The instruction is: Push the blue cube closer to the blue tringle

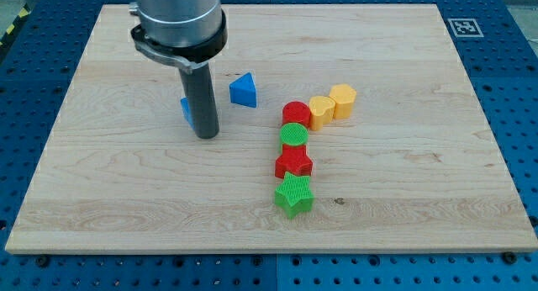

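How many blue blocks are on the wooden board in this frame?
2. The blue triangle block sits just right of the dark rod. The blue cube peeks out at the rod's left, mostly hidden behind it, close to my tip.

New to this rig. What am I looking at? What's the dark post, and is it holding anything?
One camera view, looking down at a wooden board on a blue table. The dark post is a robot arm's rod; it has no fingers and holds nothing. Its lower end, my tip, slides on the board to push blocks. It stands just right of the blue cube, mostly hiding it. The blue triangle lies further right. Also there: a red cylinder, green cylinder, red star, green star, and two yellow blocks.
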`<state>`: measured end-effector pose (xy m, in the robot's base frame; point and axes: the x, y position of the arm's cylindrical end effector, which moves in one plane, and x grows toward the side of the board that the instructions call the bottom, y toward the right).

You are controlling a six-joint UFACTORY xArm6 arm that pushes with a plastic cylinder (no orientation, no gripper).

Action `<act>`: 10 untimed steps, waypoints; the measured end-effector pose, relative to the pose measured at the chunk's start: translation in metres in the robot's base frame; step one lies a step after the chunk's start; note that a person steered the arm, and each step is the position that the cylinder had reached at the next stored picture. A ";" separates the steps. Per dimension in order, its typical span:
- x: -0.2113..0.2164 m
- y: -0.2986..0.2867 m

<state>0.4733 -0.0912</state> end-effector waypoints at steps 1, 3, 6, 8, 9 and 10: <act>0.016 -0.018; -0.006 -0.022; -0.013 -0.008; -0.026 -0.021; -0.034 -0.007; -0.032 -0.007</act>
